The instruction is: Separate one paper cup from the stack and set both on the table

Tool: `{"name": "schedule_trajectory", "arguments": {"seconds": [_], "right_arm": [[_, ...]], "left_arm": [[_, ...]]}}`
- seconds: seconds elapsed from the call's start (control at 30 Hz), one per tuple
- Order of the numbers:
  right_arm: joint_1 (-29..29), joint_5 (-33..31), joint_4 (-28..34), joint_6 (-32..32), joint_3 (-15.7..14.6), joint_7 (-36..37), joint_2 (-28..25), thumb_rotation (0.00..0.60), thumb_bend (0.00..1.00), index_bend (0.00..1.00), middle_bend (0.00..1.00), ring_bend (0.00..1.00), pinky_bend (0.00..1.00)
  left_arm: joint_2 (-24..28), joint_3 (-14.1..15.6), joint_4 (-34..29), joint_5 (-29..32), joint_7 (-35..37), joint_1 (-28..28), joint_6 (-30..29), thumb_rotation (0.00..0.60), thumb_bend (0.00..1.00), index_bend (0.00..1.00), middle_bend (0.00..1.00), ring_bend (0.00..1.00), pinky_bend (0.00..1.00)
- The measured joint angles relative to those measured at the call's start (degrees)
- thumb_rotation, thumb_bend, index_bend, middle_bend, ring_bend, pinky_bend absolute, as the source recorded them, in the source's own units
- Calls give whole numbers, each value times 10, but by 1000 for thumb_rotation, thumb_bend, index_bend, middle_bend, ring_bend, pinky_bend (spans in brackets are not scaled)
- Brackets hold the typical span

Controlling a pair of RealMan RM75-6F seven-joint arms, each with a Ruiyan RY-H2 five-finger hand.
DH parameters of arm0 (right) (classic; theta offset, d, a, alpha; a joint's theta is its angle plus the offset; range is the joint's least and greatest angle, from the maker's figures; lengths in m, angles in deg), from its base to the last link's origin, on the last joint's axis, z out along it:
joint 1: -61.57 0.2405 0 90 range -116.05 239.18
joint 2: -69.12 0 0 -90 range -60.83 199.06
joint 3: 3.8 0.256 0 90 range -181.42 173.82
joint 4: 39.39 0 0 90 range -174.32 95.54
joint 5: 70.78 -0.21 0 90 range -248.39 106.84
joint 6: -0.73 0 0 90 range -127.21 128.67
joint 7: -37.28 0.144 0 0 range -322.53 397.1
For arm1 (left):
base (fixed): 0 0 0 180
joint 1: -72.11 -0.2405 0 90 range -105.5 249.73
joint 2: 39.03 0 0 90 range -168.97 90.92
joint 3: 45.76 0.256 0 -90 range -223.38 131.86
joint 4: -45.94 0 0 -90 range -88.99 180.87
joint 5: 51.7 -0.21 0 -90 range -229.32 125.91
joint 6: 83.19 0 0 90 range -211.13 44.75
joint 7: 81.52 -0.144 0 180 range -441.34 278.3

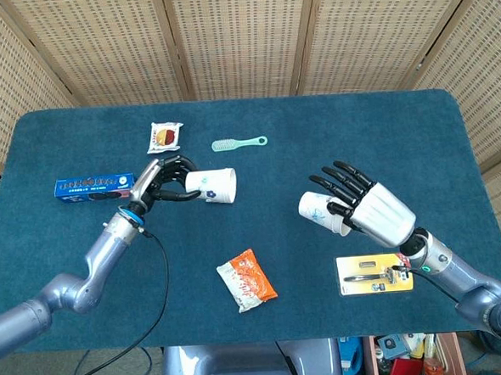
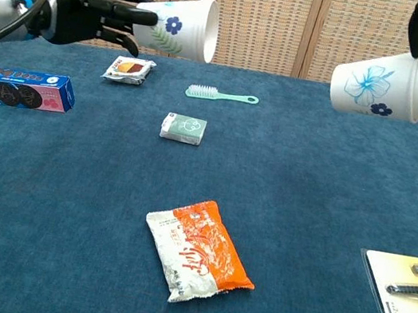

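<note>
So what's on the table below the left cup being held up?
In the chest view, the small green packet lies below the open end of the left cup.

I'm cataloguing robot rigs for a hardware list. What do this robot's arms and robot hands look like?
Both arms are smooth, silver-grey metallic tubes. The left robot hand has black fingers, a grey back plate, a blue ring at the wrist and a black cable trailing along the forearm. The right robot hand has black fingers and a ribbed white back cover, with thin wiring near its wrist.
</note>
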Motion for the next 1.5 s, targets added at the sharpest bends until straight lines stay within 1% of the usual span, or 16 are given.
{"name": "schedule_trajectory", "arguments": {"seconds": [0.17,0.3,0.47,0.63,0.83,1.17,1.2,1.23,1.27,1.3,1.33,1.37,1.4,1.43,1.47,1.5], "right_arm": [[12,36,18,-26,-20,-45,-36,600,581,754,230,158,206],[31,67,49,-75,-38,-93,-73,600,581,755,235,159,206],[60,102,78,-144,-56,-148,-106,600,581,755,240,158,206],[94,133,111,-227,-72,-209,-130,600,581,757,240,158,206],[126,151,141,-314,-83,-262,-135,600,581,757,230,158,207],[158,156,173,-413,-91,-326,-120,600,581,757,217,158,207],[161,155,174,-419,-90,-329,-115,600,581,756,209,158,207],[162,153,175,-422,-90,-332,-112,600,581,732,195,158,207],[164,152,174,-424,-89,-334,-109,600,581,690,182,158,207],[166,151,174,-426,-89,-336,-106,600,546,594,162,158,207],[167,150,172,-428,-88,-338,-104,600,441,476,139,157,206],[167,149,171,-430,-88,-340,-102,600,345,399,125,155,204],[168,145,169,-431,-87,-340,-100,600,181,306,106,151,197],[167,142,168,-431,-85,-341,-99,600,66,234,93,147,187],[166,138,167,-432,-83,-343,-98,600,27,196,88,144,180],[165,132,166,-432,-80,-349,-96,600,3,159,84,143,172]], "left_arm": [[47,30,-7,-36,-55,-14,-23,600,69,499,544,493,501],[77,52,-16,-48,-126,-21,-30,600,69,500,544,493,501],[113,80,-33,-47,-248,-29,-34,600,68,500,544,493,501],[141,107,-53,-19,-372,-37,-34,600,68,500,544,493,501],[152,137,-59,29,-476,-45,-36,600,68,500,544,493,501],[139,160,-44,73,-559,-46,-39,600,69,500,544,493,501],[137,161,-42,77,-565,-46,-39,600,69,500,538,485,496],[135,163,-40,83,-574,-45,-40,600,69,500,522,469,486],[133,164,-38,87,-579,-44,-39,600,69,495,471,422,459],[131,165,-37,91,-584,-43,-39,600,69,453,382,345,413],[130,166,-37,95,-587,-42,-35,600,69,402,309,284,376],[130,167,-38,98,-588,-41,-31,600,69,299,200,197,321],[131,168,-40,102,-589,-39,-26,600,69,186,116,130,279],[132,169,-42,107,-590,-37,-17,600,69,125,80,103,261],[134,170,-45,110,-591,-35,-10,600,69,58,50,82,249],[135,171,-47,113,-592,-32,-3,600,69,19,38,76,246]]}}
